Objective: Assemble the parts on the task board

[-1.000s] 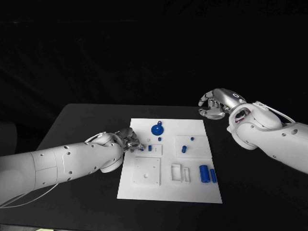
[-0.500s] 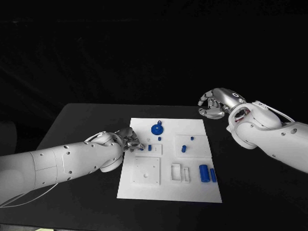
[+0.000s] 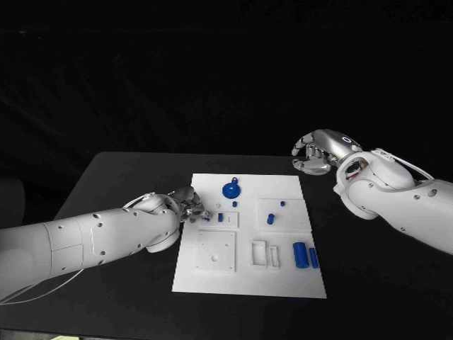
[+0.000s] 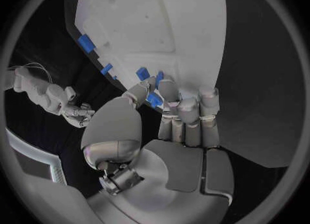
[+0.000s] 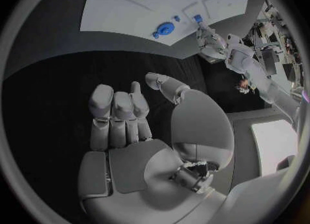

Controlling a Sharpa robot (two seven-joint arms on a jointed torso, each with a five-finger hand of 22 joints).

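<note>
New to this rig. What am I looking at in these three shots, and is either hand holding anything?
It is a two-armed robot at a black table, each white arm ending in a silver hand. One picture comes from a camera on its head, looking down. The other two come from fisheye cameras behind each wrist, so each shows that arm's own hand. On the table lies the white task board with small blue parts, among them a round blue part and two blue cylinders. The left hand is at the board's edge and pinches a small blue part. The right hand is raised beyond the board, fingers curled, holding nothing.
</note>
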